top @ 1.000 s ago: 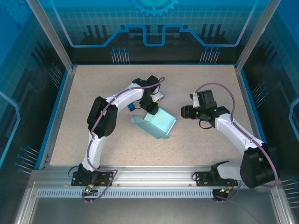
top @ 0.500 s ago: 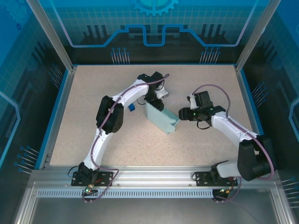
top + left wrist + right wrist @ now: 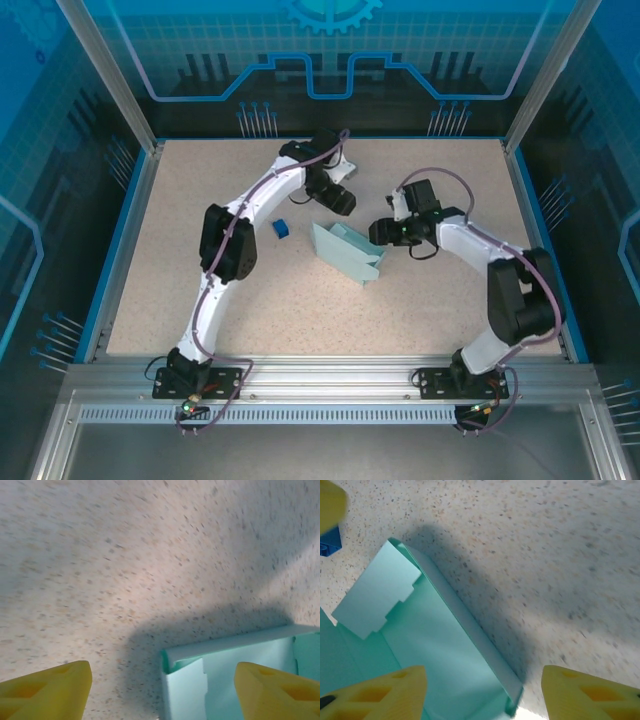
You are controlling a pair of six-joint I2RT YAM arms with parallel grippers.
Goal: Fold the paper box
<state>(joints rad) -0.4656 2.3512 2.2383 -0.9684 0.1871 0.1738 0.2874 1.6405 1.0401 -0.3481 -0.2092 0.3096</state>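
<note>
You have the paper box [image 3: 348, 254] resting near the middle of the table [image 3: 180, 290], a little toward the far side, between the ends of the two arms. From above it is a part-folded piece of pale cyan card, with panels standing up rather than lying flat.

Your left gripper [image 3: 338, 199] hangs just beyond the box's far end with its jaws spread wide and nothing pinched. In the left wrist view the left gripper [image 3: 163, 672] shows its yellow fingers [image 3: 47, 687] well apart at the bottom corners. The paper box [image 3: 225, 662] shows its upper edge and a notched flap between them, and neither finger is clamped on it.

Your right gripper [image 3: 380, 233] sits at the box's right end, very close to the card; you cannot tell from above whether it touches. Its jaws are released too. In the right wrist view the right gripper [image 3: 484, 675] has its fingers [image 3: 385, 692] standing far apart, and a folded ridge of the paper box [image 3: 420, 640] runs diagonally between them.

A small blue cube [image 3: 282, 229] lies on the table just left of the box and apart from it, and it peeks in at the left edge of the right wrist view [image 3: 329, 542]
</note>
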